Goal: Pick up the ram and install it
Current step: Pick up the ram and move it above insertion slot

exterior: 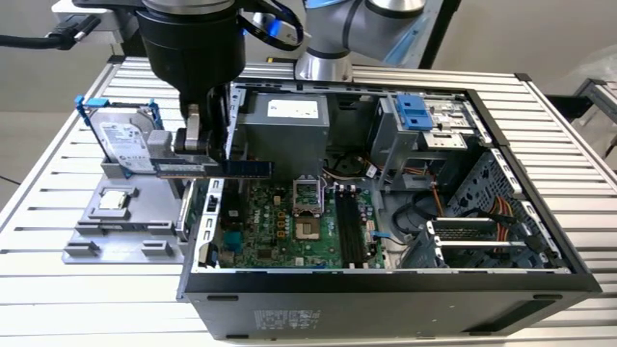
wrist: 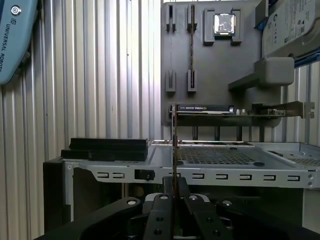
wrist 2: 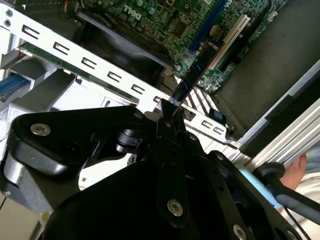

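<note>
- Ribbed silver aluminium counter point(exterior: 58, 289) carries an open black computer case point(exterior: 386, 311) and, at the exterior view's left, a flat grey holder tray point(exterior: 97, 235).
- Black end effector point(exterior: 202, 155) pinches the long, thin green ram stick point(exterior: 241, 168) on its flat faces.
- The stick hangs level in the air over the case's edge on the tray's side, clear of the green motherboard point(exterior: 279, 231).
- Both wrist views show the ram stick point(wrist 2: 192, 75) point(wrist: 174, 145) edge-on, running out from the closed fingertips.

A grey fixture point(exterior: 97, 242) beside the computer case point(exterior: 386, 289) holds a hard drive point(exterior: 128, 141) and chip point(exterior: 115, 201).
</note>
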